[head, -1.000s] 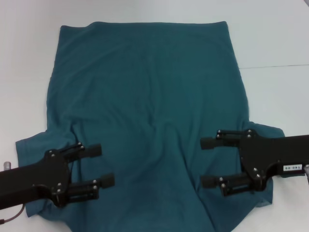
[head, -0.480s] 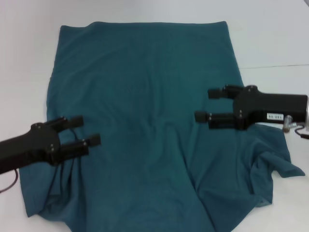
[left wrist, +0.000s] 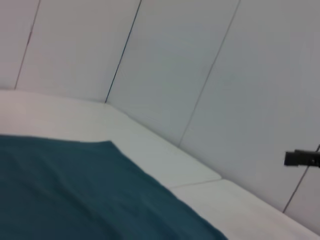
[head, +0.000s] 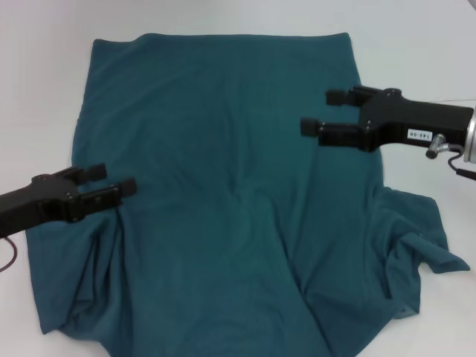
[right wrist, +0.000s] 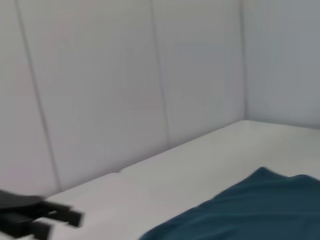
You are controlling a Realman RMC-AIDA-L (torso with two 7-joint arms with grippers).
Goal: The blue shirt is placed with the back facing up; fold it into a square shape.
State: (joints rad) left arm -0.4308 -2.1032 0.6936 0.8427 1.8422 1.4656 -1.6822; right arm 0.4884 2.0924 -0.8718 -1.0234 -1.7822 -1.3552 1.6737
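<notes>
The blue shirt (head: 223, 186) lies spread on the white table (head: 416, 52), plain side up, with both sleeves rumpled at the near corners. My left gripper (head: 111, 180) is open and empty above the shirt's left edge. My right gripper (head: 320, 113) is open and empty above the shirt's right edge, raised off the cloth. The shirt's far corner shows in the left wrist view (left wrist: 75, 190) and in the right wrist view (right wrist: 250, 210). The right gripper's fingers (left wrist: 300, 158) show far off in the left wrist view, and the left gripper's fingers (right wrist: 45, 217) in the right wrist view.
The right sleeve (head: 424, 245) is bunched into folds at the near right. The left sleeve (head: 67, 290) lies creased at the near left. A panelled white wall (left wrist: 200, 65) stands behind the table. Bare table lies on both sides of the shirt.
Both grippers have moved away from me along the shirt's sides. The right sleeve still lies in a rumpled heap; the left sleeve lies as it did.
</notes>
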